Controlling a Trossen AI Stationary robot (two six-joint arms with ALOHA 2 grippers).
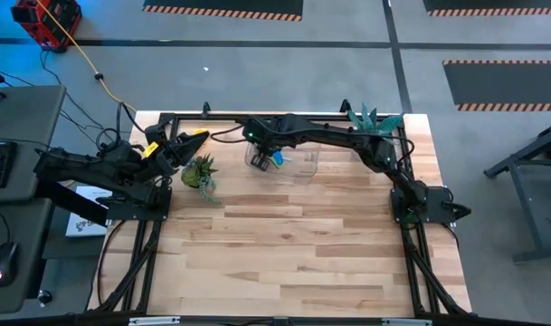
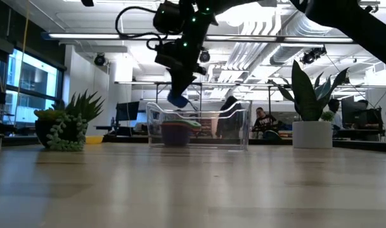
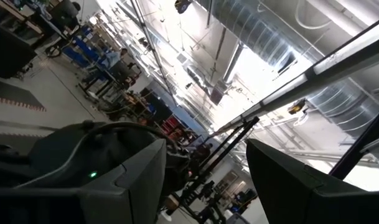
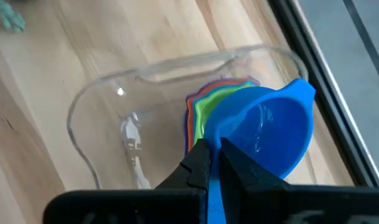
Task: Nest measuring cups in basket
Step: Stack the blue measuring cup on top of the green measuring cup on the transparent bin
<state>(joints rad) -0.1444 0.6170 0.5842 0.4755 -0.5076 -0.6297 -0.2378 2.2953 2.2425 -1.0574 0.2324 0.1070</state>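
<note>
The tabletop (image 1: 293, 254) is made of light wood planks. On it sit a clear basket (image 1: 298, 163), a small green plant (image 1: 200, 172) and a white plant pot (image 2: 312, 134).

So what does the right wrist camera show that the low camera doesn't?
Only the right wrist view: the right gripper shut on the blue cup's handle, and the cup's hollow bowl above a nested stack edged red, orange and green.

Only the low view: two plants, one in a dark pot, one in a white pot, and the room behind.

Both: the clear basket, the blue cup over it, cups already inside.
</note>
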